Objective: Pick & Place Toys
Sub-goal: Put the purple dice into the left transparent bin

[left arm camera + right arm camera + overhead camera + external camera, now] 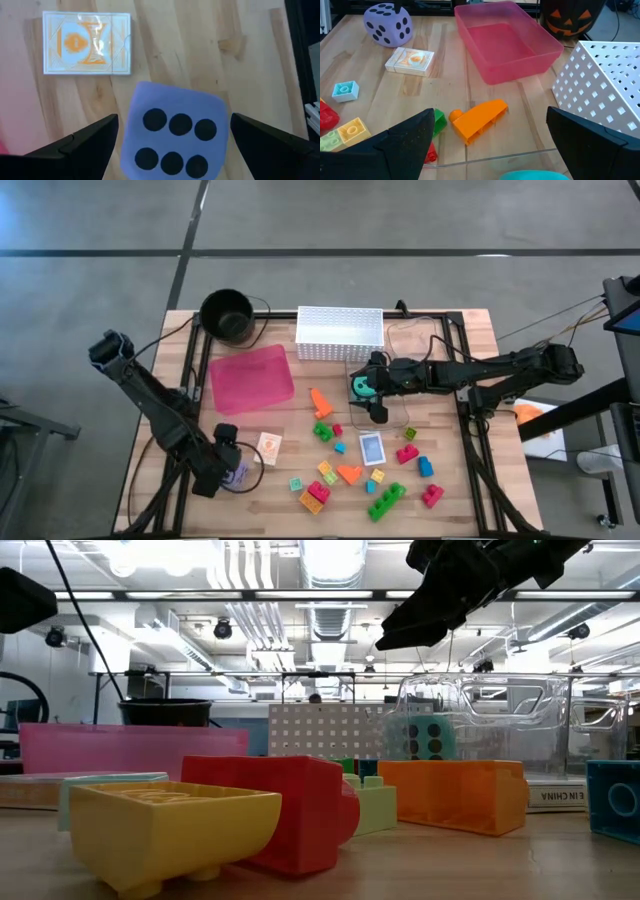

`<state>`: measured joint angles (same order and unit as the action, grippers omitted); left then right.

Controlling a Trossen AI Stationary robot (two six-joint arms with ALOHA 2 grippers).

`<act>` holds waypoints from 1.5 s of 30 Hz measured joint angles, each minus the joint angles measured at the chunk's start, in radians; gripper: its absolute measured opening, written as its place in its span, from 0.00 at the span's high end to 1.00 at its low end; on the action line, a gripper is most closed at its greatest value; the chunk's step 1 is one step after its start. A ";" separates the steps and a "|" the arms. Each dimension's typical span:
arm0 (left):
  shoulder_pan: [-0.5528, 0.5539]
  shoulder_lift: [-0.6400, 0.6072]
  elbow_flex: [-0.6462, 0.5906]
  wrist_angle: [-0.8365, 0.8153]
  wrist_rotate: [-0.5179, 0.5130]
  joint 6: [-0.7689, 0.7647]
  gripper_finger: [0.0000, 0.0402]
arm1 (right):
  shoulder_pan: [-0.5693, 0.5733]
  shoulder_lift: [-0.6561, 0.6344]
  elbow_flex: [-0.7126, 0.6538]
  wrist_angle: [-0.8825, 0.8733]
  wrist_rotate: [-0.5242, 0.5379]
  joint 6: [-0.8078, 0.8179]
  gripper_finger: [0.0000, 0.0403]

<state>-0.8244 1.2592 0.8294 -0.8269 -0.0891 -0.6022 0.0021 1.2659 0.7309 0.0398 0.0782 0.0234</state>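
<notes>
A purple die [175,135] with six black dots up rests on the wooden table at the near left [238,474]. My left gripper [174,120] points down over it, open, one finger on each side with gaps showing. An orange card box [87,43] lies flat just beyond it. My right gripper [490,117] hangs open above the table's middle [372,402], touching nothing, beside a teal die [361,386]. Several small bright blocks [350,475] and a blue card [371,448] lie scattered at the near middle. An orange block [479,119] lies ahead of the right gripper.
A pink tray [250,377] sits left of centre, a white perforated basket [340,332] at the far middle, and a black bucket [227,315] at the far left. A clear plastic container [500,720] stands at the far right. Black frame bars run along the table's sides.
</notes>
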 joint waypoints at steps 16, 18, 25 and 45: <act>-0.043 0.064 -0.030 0.049 -0.023 0.019 0.04 | 0.000 0.000 0.000 -0.001 0.000 0.000 0.06; -0.043 0.064 -0.030 0.049 -0.024 0.019 0.04 | 0.000 0.000 0.000 -0.001 0.000 0.000 0.06; -0.042 0.025 -0.007 0.009 -0.046 0.034 0.04 | 0.000 0.000 0.000 -0.001 0.000 0.000 0.06; -0.061 0.051 -0.004 0.017 -0.004 0.002 0.04 | 0.000 0.000 0.000 -0.001 0.000 0.000 0.06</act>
<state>-0.8859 1.3103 0.8253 -0.8097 -0.0932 -0.6001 0.0021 1.2659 0.7307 0.0387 0.0780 0.0235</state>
